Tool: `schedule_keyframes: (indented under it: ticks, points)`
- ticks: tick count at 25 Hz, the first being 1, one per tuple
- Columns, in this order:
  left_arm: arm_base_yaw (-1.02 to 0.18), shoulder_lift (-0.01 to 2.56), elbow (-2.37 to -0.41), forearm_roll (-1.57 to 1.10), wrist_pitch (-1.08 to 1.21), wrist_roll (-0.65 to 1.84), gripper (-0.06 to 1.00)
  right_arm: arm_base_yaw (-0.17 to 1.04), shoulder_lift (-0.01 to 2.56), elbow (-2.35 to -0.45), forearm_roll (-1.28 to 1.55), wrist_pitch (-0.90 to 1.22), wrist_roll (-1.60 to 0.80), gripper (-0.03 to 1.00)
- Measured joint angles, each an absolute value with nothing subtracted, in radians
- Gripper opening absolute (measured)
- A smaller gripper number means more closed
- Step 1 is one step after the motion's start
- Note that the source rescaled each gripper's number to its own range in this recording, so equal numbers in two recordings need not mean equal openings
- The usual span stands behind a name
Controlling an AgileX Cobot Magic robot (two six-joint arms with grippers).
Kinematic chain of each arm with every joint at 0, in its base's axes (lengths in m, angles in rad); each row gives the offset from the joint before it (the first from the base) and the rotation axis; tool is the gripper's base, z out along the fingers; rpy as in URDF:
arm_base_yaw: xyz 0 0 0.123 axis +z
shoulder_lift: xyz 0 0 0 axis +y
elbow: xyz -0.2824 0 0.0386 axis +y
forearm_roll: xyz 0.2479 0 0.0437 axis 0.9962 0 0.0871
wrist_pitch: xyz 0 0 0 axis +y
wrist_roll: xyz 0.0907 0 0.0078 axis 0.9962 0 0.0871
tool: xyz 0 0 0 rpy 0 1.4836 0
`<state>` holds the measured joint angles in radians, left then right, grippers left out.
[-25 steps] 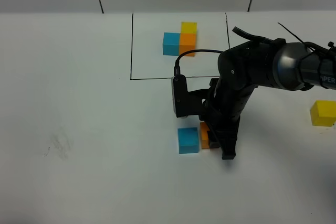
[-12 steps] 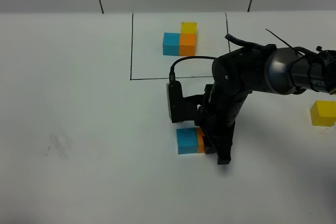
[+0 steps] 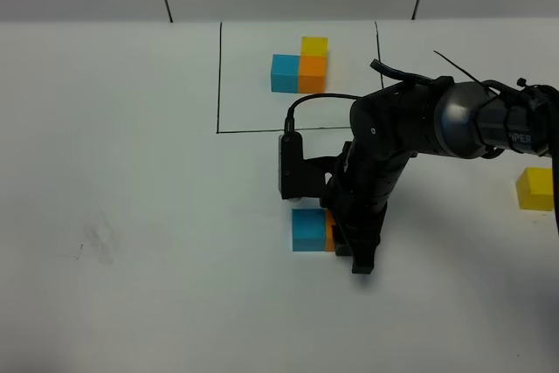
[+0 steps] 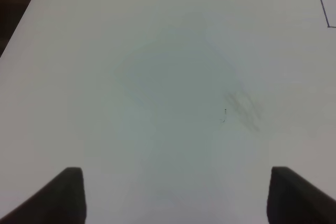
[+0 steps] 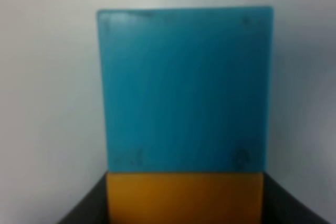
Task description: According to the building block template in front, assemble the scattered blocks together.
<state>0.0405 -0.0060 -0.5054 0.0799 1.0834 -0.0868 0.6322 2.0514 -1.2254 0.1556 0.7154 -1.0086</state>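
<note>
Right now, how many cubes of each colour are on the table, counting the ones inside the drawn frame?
Blue: 2, framed blue cube and loose blue cube
Orange: 2, framed orange cube and loose orange cube
Yellow: 2, framed yellow cube and loose yellow cube
Total: 6

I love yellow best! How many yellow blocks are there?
2. The template yellow block sits inside the black frame at the back; the loose yellow block lies alone at the far right. The arm might hide more.
</note>
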Motion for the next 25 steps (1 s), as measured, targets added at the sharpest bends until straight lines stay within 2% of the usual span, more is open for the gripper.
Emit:
schedule_keyframes:
  ticks: [2, 3, 6, 7, 8, 10, 13, 19, 25]
  points:
    - [0.04, -0.006, -0.505, 0.08, 1.083, -0.087, 0.6, 0.632, 2.043, -1.224, 0.152, 0.713, -0.979, 0.24]
    - [0.04, -0.006, -0.505, 0.08, 1.083, -0.087, 0.6, 0.632, 2.031, -1.221, 0.148, 0.715, -0.959, 0.34]
    - [0.04, -0.006, -0.505, 0.08, 1.083, -0.087, 0.6, 0.632, 1.954, -1.219, 0.122, 0.738, -0.88, 0.74]
    - [0.04, -0.006, -0.505, 0.08, 1.083, -0.087, 0.6, 0.632, 1.915, -1.219, 0.107, 0.75, -0.838, 0.85]
    - [0.04, -0.006, -0.505, 0.08, 1.083, -0.087, 0.6, 0.632, 1.874, -1.217, 0.086, 0.762, -0.796, 0.92]
    - [0.04, -0.006, -0.505, 0.08, 1.083, -0.087, 0.6, 0.619, 1.799, -1.2, 0.045, 0.769, -0.684, 0.98]
    - [0.04, -0.006, -0.505, 0.08, 1.083, -0.087, 0.6, 0.532, 1.689, -1.133, 0.019, 0.734, -0.495, 1.0]
    - [0.04, -0.006, -0.505, 0.08, 1.083, -0.087, 0.6, 0.21, 1.596, -1.009, 0.0, 0.628, -0.108, 0.99]
    - [0.04, -0.006, -0.505, 0.08, 1.083, -0.087, 0.6, 0.014, 1.648, -0.995, -0.061, 0.616, -0.011, 0.98]
